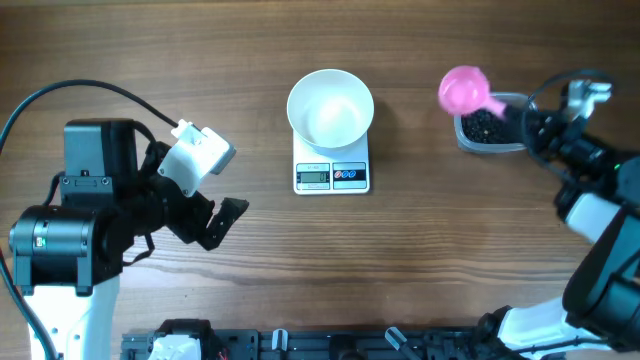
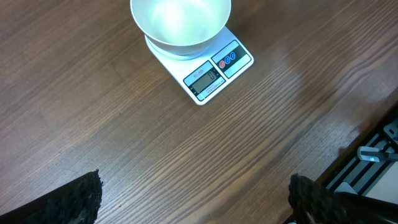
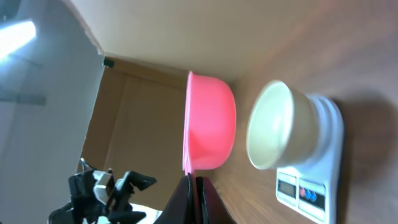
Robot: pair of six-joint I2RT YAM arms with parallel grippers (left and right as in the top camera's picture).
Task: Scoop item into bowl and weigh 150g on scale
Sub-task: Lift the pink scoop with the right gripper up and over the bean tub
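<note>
Wood-grain table (image 1: 450, 260), white scale (image 1: 332, 175) at ctr, clear plastic tub (image 1: 468, 140) to its right, apart

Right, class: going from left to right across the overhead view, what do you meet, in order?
left gripper → white bowl sitting on the scale → pink scoop → right gripper

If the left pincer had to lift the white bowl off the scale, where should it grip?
Probably the rim of the bowl, on the side facing that arm, from above, one finger inside, one outside: it stands upright and empty on the scale, and its flaring wall offers no handle.
</note>
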